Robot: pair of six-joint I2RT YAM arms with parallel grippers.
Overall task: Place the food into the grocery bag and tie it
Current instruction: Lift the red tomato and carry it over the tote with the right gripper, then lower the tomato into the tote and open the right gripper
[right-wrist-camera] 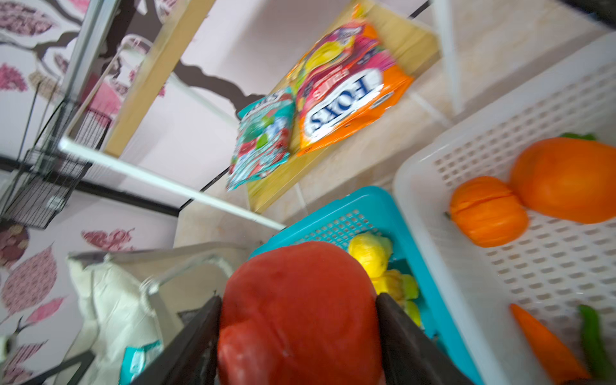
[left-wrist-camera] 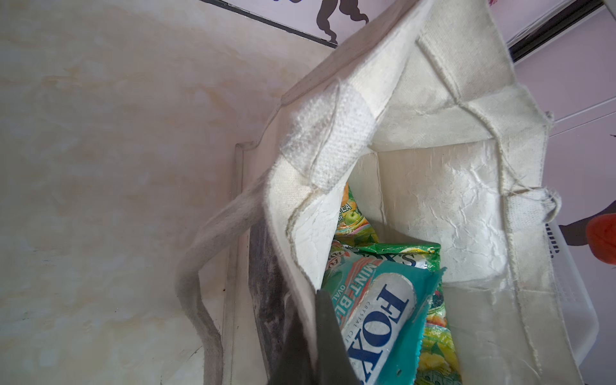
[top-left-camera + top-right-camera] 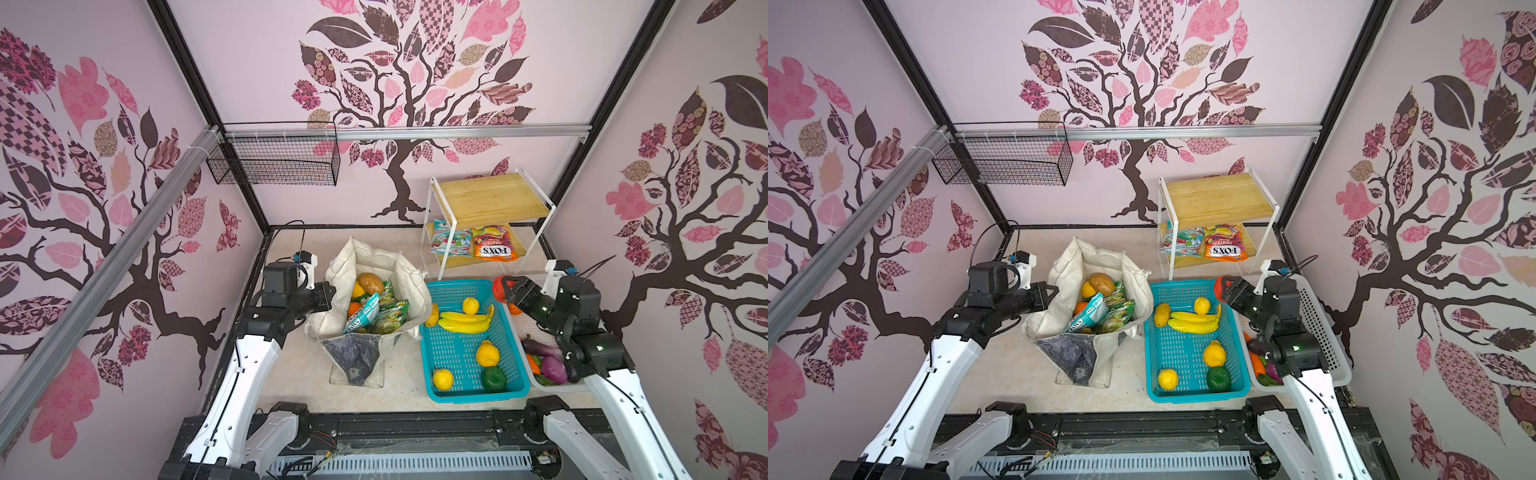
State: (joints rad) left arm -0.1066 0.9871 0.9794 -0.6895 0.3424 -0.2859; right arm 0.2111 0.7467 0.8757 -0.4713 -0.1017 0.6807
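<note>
Toy fruit is scattered in the teal basket (image 3: 478, 395) at the near right of the counter (image 3: 299, 374). A round yellow piece (image 3: 443, 378) and a dark green piece (image 3: 493, 378) are seen at its near end, a knobbly yellow piece (image 3: 487, 353) in the middle, and bananas (image 3: 463, 322) toward its far end. Just beside it on the right, a white basket (image 3: 557, 388) is partly hidden by the right arm, and purple aubergines (image 3: 555, 369) are seen in it. Just left of the teal basket, the grocery bag (image 3: 357, 266) is stood open near the middle of the counter, its dark painted panel (image 3: 353, 353) turned to the front. A teal packet (image 3: 363, 316), green packets (image 3: 392, 311) and a brown piece (image 3: 371, 283) are piled inside it. The left hand (image 3: 330, 293) is clenched on the bag's left rim; in the left wrist view the canvas is seen pinched between its dark fingers (image 2: 328, 333). The right hand (image 3: 505, 289) is held above the far ends of the two baskets, and a red piece (image 1: 300, 283) is grasped between its fingers. Farthest back, an orange packet (image 3: 496, 245) and a teal-and-red packet (image 3: 451, 239) are laid side by side on the lower board of a white-framed shelf (image 3: 490, 195).
</note>
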